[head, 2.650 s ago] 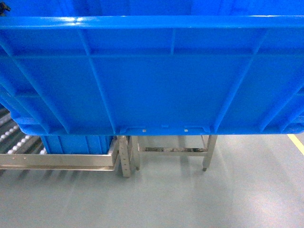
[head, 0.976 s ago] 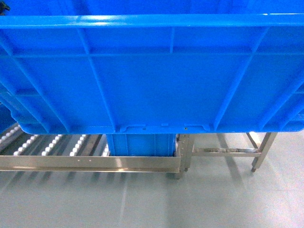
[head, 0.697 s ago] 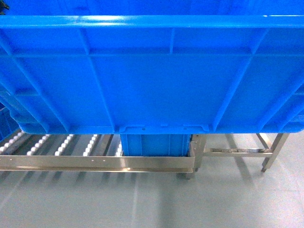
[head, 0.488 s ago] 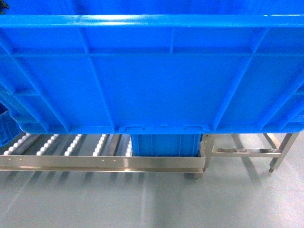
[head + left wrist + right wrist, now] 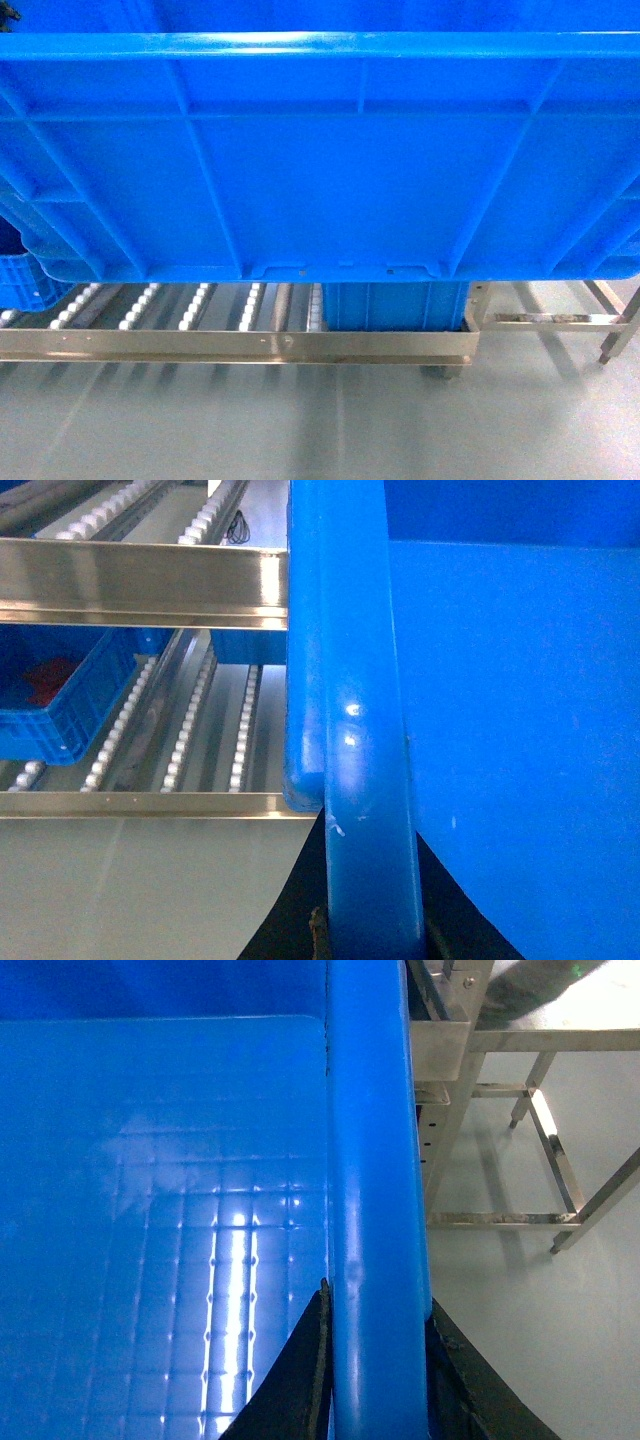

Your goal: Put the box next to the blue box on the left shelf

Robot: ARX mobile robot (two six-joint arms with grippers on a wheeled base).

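Grey polished floor [image 5: 300, 420] lies below the left shelf [image 5: 240, 346], a steel-railed rack with rows of white rollers [image 5: 195, 305]. Held above its near rail, the box [image 5: 320, 160] fills most of the head view. The left gripper [image 5: 365, 935] and right gripper [image 5: 375, 1360] each clamp the crate's rim. A blue box [image 5: 395, 305] sits at the rack's right end, a smaller blue bin [image 5: 55, 695] at its left.
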